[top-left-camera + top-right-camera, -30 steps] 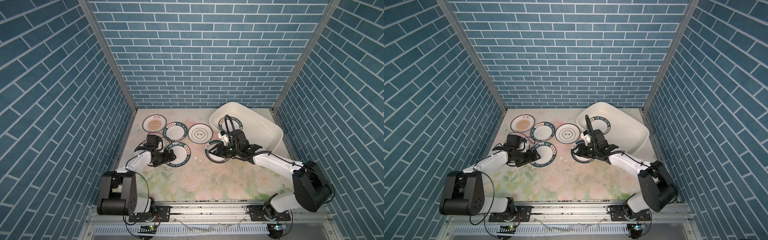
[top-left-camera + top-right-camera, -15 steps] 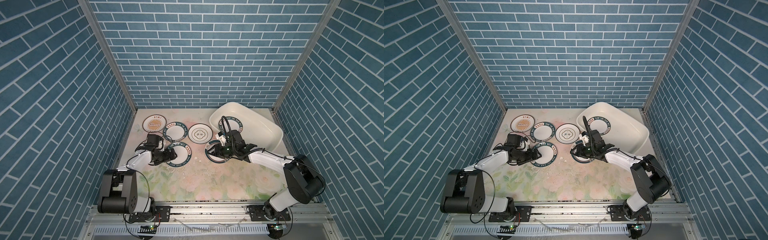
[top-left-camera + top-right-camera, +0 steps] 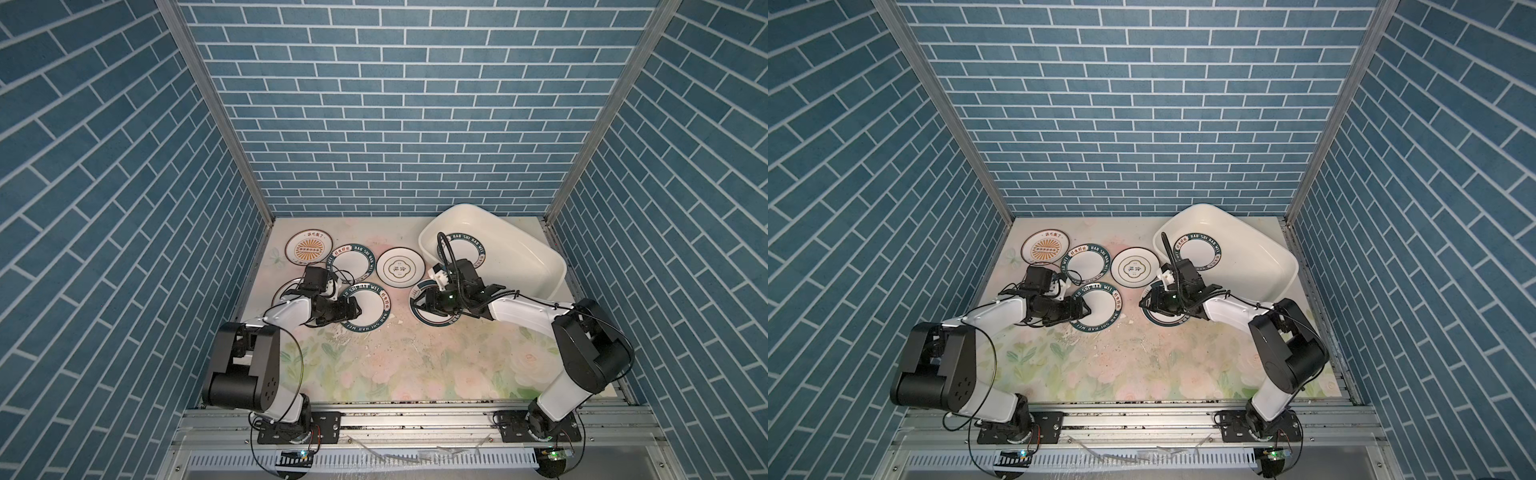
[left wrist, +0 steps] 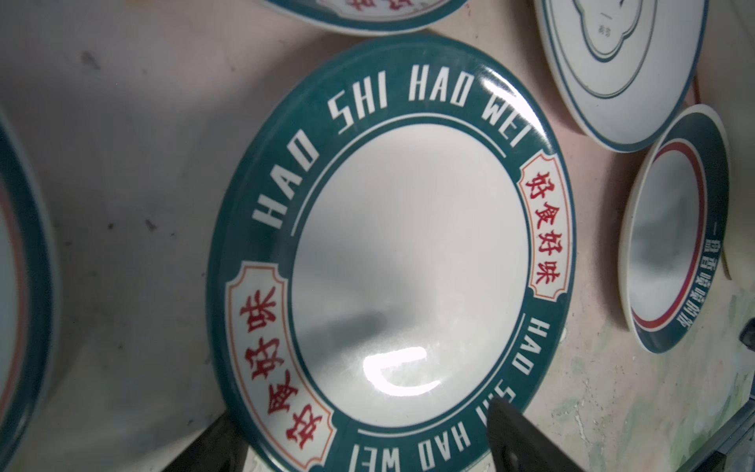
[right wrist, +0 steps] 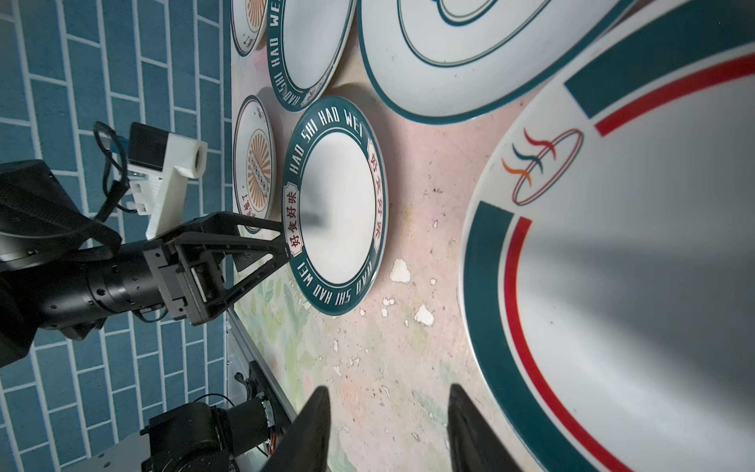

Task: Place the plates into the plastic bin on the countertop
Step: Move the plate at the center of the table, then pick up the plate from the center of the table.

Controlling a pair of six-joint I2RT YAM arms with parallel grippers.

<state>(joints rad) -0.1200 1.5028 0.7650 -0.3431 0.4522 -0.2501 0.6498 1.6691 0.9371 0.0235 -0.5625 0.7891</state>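
Several white plates lie on the flowered countertop [image 3: 415,365]. My left gripper [image 3: 356,308] [image 4: 367,449] stands open at the near rim of a green-rimmed "HAO SHI HAO WEI" plate [image 3: 368,309] [image 4: 408,253]. One finger rests over the rim and the other sits just off its edge. My right gripper [image 3: 419,301] [image 5: 388,425] is open over bare countertop at the left edge of a plate with a partial green and red ring [image 3: 434,322] [image 5: 633,265]. The cream plastic bin [image 3: 519,249] [image 3: 1258,257] at the back right holds one green-rimmed plate [image 3: 467,253].
A sunburst plate [image 3: 308,247], a second lettered plate [image 3: 353,262] and a quatrefoil plate [image 3: 400,267] lie in a row at the back. Another plate [image 3: 284,291] shows partly under my left arm. Blue brick walls close in three sides.
My right gripper has come down a little at its plate's left edge. My left gripper stays at the lettered plate's rim, its jaws slightly narrower.
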